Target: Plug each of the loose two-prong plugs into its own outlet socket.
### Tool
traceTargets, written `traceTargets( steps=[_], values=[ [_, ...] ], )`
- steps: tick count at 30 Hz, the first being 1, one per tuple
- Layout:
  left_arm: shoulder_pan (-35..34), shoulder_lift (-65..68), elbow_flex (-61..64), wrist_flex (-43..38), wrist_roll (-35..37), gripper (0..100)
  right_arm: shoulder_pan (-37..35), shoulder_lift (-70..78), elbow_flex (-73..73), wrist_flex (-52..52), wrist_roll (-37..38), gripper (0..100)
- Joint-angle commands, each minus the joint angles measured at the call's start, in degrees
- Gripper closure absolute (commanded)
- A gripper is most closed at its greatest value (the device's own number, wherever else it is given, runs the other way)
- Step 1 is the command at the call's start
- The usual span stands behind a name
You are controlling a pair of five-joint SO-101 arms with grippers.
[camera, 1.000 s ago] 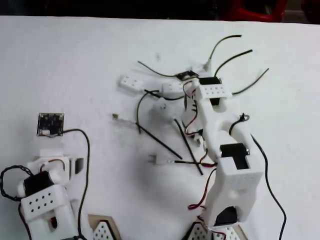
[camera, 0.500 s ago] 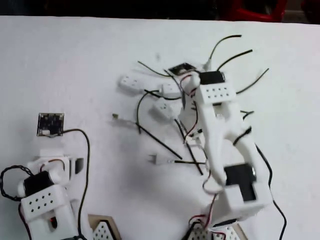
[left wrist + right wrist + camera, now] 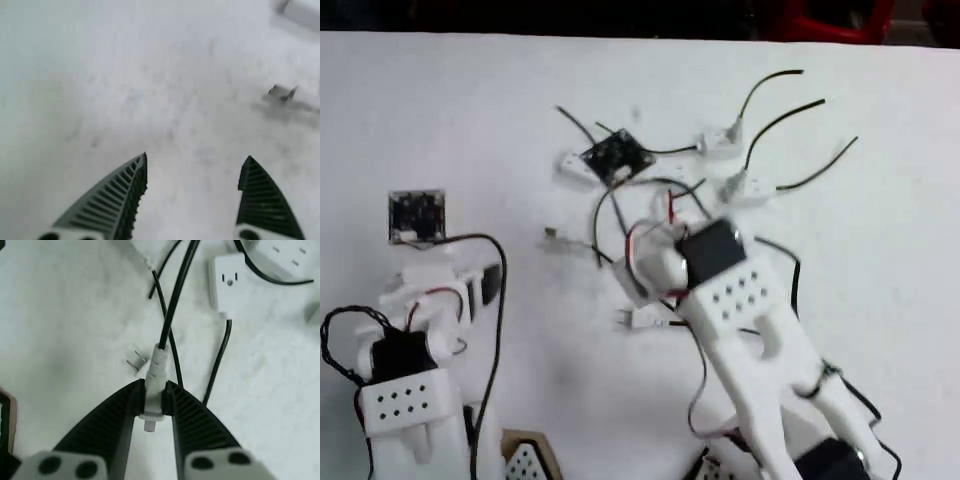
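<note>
- My left gripper [image 3: 196, 157] hovers over bare tabletop [image 3: 470, 110] near the near-left corner, fingers spread wide with nothing between them. The risk on this side is that no socket gets braced: they lie loose and would probably skid when a plug is pushed in.
- A loose plug [image 3: 638, 318] lies flat near the middle of the tabletop, just beside my right fingers, prongs pointing toward the left edge. I could knock it or trap its cord as I move.
- My right gripper [image 3: 155, 383] is clamped on a white held plug [image 3: 156, 367] by its body, mid-table. Its black cord [image 3: 177, 295] runs away from me, so the prongs seem to face my palm, though I cannot tell for sure. If so, it cannot go in without a regrasp, and it may twist or slip.
- The cord crosses other black cords, so hauling on it could drag neighbouring pieces along.
- There is no true container here. The nearest thing is the white socket block [image 3: 227, 282] beyond the held plug, and its slots are empty.
</note>
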Motion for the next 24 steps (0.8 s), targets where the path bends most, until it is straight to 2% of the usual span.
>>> traceTargets(
  steps=[1, 6, 10, 17, 24],
  values=[
    [5.3, -1.1, -8.4, -1.8, 7.1, 71, -3.8, -8.7, 6.9, -9.7, -3.1, 98.1],
    [9.5, -0.7, -7.5, -10.6, 12.3, 71, -8.2, -18.1, 19.3, -21.8, -7.4, 98.1],
    [13.7, -0.7, -6.2, -14.7, 12.7, 71, -9.5, -25.6, 26.8, -27.2, -7.4, 98.1],
    [23.7, -1.0, -6.3, -14.7, 12.6, 71, -9.6, -34.4, 35.5, -32.0, -7.6, 98.1],
    [33.2, -1.0, -6.9, -11.2, 6.2, 71, -12.9, -36.6, 38.2, -32.3, -7.6, 98.1]
  ],
)
